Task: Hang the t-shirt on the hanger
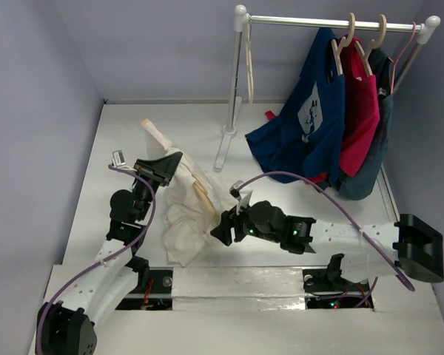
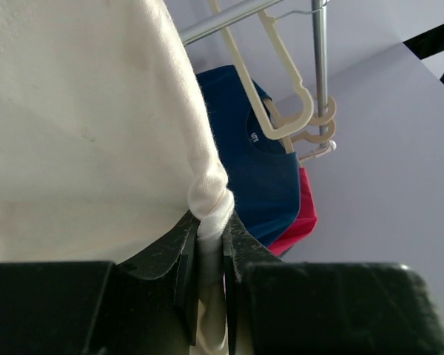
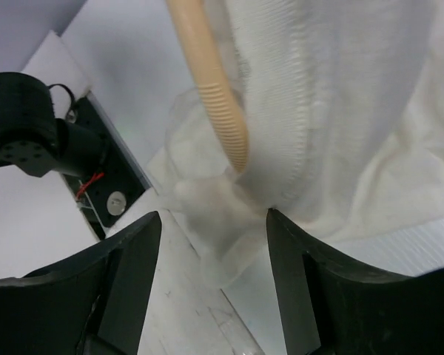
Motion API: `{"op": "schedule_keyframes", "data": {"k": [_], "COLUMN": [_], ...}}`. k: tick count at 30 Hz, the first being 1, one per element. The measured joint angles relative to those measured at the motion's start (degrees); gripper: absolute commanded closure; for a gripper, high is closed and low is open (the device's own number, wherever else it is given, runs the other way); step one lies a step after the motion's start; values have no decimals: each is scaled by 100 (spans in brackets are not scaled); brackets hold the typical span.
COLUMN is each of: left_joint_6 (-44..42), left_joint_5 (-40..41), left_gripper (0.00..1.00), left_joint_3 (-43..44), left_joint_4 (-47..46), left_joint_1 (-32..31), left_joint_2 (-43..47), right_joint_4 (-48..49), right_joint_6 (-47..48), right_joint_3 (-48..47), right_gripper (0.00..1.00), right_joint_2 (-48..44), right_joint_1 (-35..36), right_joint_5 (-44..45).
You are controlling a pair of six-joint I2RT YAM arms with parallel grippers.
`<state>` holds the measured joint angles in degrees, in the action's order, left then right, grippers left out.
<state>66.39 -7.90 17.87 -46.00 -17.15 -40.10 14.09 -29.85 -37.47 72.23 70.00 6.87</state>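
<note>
Your left hand [image 1: 161,168] is clamped on a twisted fold of the t-shirt [image 1: 185,218], which is bunched against the hanger [image 1: 202,194] above the worktop [image 1: 126,133]. Your right hand [image 1: 222,228] stands open and empty beside the hanger. Judged part done: shoulders not yet seated.

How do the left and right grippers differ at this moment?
The left gripper is shut on a twisted bunch of the t-shirt; the right gripper is open, gripping nothing. The left gripper is at the t-shirt's left side; the right gripper is at its right, facing the hanger's ridged end. Both are black two-finger grippers.
</note>
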Motion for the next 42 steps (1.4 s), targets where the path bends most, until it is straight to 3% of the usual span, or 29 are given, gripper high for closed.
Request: {"op": "schedule_keyframes", "data": {"k": [2, 4, 6, 8, 10, 16, 23, 28, 33, 38, 42], "left_joint_6": [4, 9, 9, 7, 4, -11, -31, -28, -52, -122, -146], "left_joint_5": [-11, -22, -24, -24, -20, -7, -7, -13, 2, 92, 118], "left_gripper": [100, 100, 100, 100, 100, 100, 100, 100, 100, 100, 100], "left_joint_3": [-79, -160, -238, -247, -247, -247, -247, -245, -245, -240, -240], "left_joint_4": [17, 46, 68, 146, 170, 339, 472, 514, 566, 765, 813], "left_joint_1": [0, 0, 0, 0, 0, 0, 0, 0, 0, 0, 0], "left_joint_2": [20, 2, -24, -52, -61, -42, 59, 59, 59, 146, 164], "right_joint_4": [-313, -573, -693, -767, -765, -688, -671, -636, -621, -643, -647], "right_joint_6": [7, 37, 98, 214, 330, 627, 748, 769, 769, 710, 730], "right_joint_3": [0, -4, -52, -221, -485, -1226, -1290, -1416, -1443, -1445, -1445], "right_gripper": [37, 47, 69, 80, 80, 53, 52, 56, 67, 64, 87], "right_joint_2": [-192, -457, -638, -678, -529, 267, 595, 872, 968, 966, 960], "right_joint_1": [0, 11, 17, 20, 22, 22, 22, 22, 22, 22, 26], "right_joint_5": [140, 273, 372, 450, 542, 887, 1145, 1244, 1300, 1445, 1478]}}
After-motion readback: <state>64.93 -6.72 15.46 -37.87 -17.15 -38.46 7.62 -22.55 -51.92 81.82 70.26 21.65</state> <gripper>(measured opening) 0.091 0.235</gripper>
